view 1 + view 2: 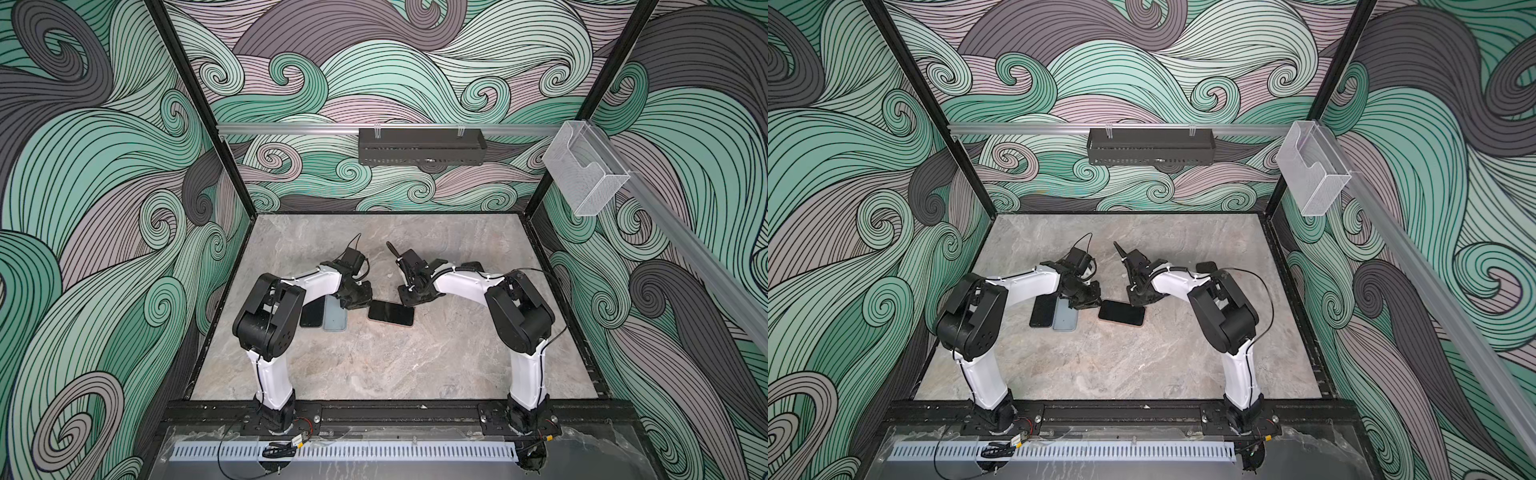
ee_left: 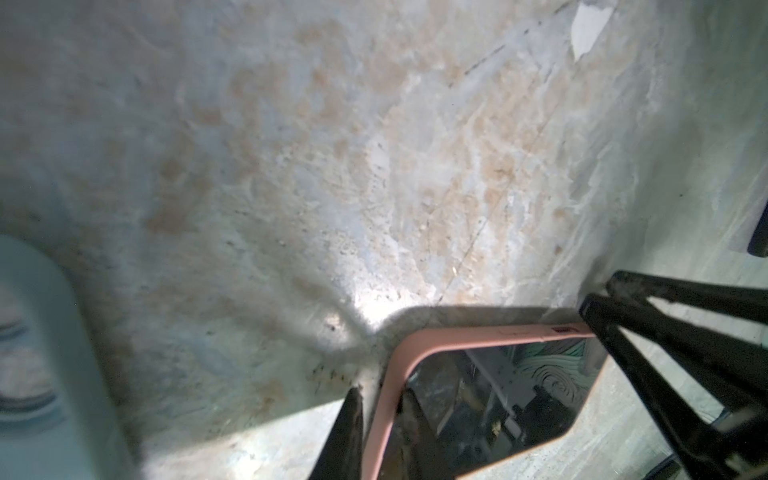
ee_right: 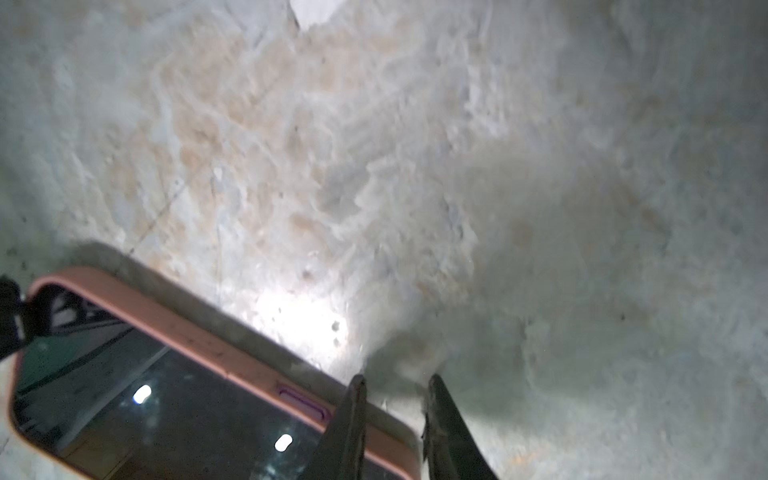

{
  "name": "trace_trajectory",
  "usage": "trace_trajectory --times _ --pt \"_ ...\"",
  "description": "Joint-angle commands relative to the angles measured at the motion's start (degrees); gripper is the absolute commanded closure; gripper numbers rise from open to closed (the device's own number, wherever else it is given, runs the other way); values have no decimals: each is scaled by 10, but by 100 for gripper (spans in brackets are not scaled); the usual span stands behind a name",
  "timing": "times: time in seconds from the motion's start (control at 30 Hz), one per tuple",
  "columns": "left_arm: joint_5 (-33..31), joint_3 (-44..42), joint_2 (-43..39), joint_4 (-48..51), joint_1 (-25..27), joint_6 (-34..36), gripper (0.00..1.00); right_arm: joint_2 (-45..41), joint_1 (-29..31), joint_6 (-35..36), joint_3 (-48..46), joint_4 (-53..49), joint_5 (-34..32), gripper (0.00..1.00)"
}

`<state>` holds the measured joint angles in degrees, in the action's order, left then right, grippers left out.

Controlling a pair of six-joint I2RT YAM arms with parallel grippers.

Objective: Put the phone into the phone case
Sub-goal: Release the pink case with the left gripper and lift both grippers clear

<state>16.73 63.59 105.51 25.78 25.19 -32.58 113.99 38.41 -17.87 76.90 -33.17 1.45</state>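
Note:
A black phone (image 1: 390,312) (image 1: 1121,312) lies flat in mid-table, seated screen up in a pink phone case (image 2: 478,332) (image 3: 187,328). My left gripper (image 1: 366,304) (image 2: 382,395) is low at the phone's left end. Its jaws are slightly apart astride the pink rim, and a gap shows beside the outer finger. My right gripper (image 1: 411,304) (image 3: 395,380) is at the phone's right end. Its fingers (image 3: 440,415) stand apart over the case's corner, one above the screen and one just outside the rim. Neither gripper lifts the phone.
A second black phone (image 1: 311,313) and a blue-grey case (image 1: 336,313) (image 2: 41,353) lie side by side under my left forearm. A small black object (image 1: 471,264) sits behind my right arm. A black shelf (image 1: 422,145) hangs on the back wall.

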Motion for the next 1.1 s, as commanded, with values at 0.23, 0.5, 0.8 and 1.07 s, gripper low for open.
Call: trace_trajectory --times 0.23,0.5,0.8,1.07 --pt "-16 -17 -38 34 -2 20 79 -116 0 -21 -60 -99 69 52" --pt "25 -56 -66 12 -2 31 71 -177 -6 -46 -206 21 213 36" --pt "90 -87 -67 -47 -2 36 73 -127 -24 -76 -219 149 273 42" --pt "132 -71 -24 -99 -2 35 79 -99 -18 37 -115 8 140 38"
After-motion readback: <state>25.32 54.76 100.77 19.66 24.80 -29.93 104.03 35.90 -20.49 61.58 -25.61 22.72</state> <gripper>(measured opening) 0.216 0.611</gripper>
